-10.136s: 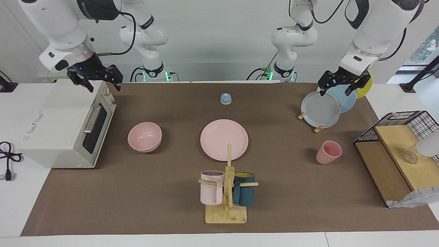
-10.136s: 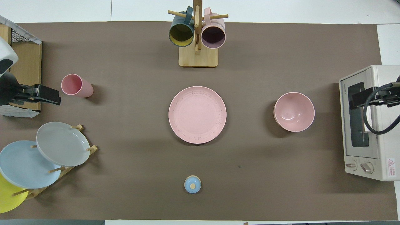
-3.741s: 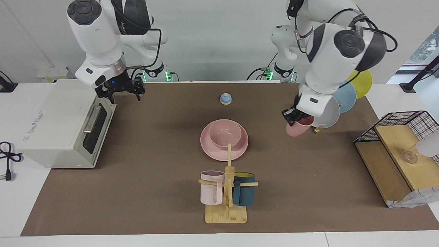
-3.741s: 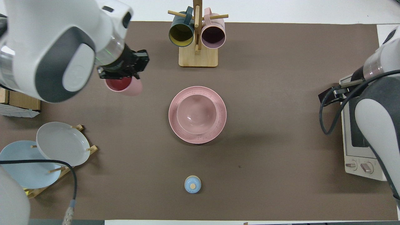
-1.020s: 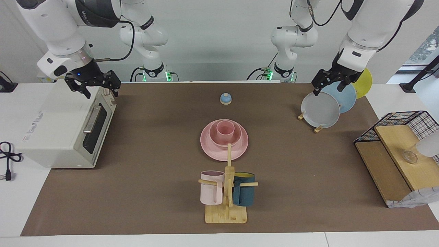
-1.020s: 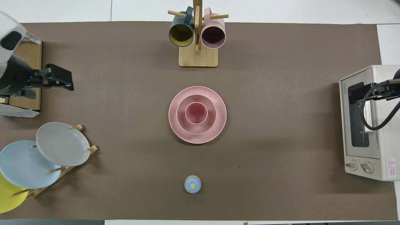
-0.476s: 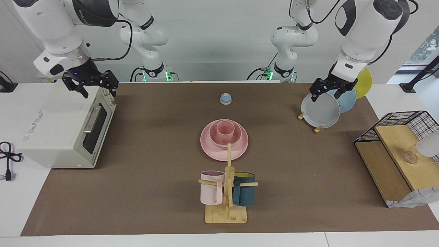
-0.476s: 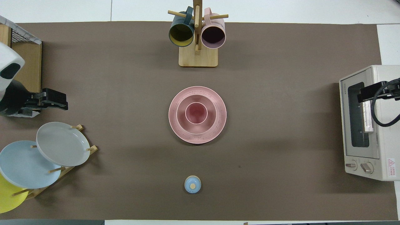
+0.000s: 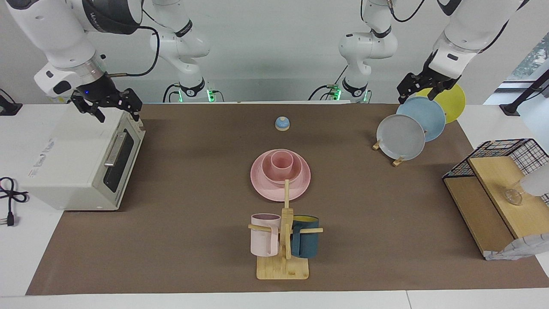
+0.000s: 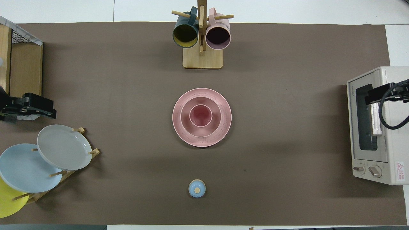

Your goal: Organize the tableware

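Observation:
The pink plate (image 9: 260, 187) lies at the middle of the table. The pink bowl (image 9: 267, 172) sits on it, and the pink cup (image 9: 282, 161) stands upright in the bowl. The overhead view shows the same nested stack: plate (image 10: 179, 129), bowl (image 10: 185, 117), cup (image 10: 200, 115). My left gripper (image 9: 421, 91) is open and empty, up in the air beside the plate rack, by the shelf's near corner; it also shows in the overhead view (image 10: 35, 104). My right gripper (image 9: 115, 112) is open and empty over the toaster oven's top; it also shows in the overhead view (image 10: 383, 91).
A toaster oven (image 9: 73, 159) stands at the right arm's end. A rack of grey, blue and yellow plates (image 9: 401, 137) and a wire-and-wood shelf (image 9: 493, 193) stand at the left arm's end. A mug tree (image 9: 285, 240) stands farther out than the stack, a blue bell (image 9: 282, 123) nearer.
The bowl was set on the plate and the cup in the bowl. In the last second my left gripper rose slightly; the right drifted slightly outward.

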Available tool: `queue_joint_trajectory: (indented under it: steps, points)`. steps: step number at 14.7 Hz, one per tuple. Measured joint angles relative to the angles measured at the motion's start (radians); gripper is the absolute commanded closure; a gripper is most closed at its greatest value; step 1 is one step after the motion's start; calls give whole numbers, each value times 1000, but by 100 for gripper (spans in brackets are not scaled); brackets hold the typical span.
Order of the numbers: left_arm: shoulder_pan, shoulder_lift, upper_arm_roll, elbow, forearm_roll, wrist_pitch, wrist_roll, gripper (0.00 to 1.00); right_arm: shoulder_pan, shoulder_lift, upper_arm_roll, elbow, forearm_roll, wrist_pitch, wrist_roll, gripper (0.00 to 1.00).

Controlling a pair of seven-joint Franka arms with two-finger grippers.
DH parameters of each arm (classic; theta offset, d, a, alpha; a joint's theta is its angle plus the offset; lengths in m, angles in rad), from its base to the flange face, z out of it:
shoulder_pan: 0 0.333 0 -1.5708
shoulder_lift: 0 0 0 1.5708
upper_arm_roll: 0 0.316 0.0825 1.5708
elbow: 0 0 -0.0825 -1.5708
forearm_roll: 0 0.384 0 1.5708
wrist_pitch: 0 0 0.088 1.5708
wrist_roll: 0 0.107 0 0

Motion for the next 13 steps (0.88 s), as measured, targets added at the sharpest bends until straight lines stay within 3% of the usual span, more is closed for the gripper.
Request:
queue_joint_trajectory:
  steps: [13]
  points:
    - [56, 12, -47, -2, -1, 23, 8, 0, 1, 0, 13, 0, 0, -5, 0, 0]
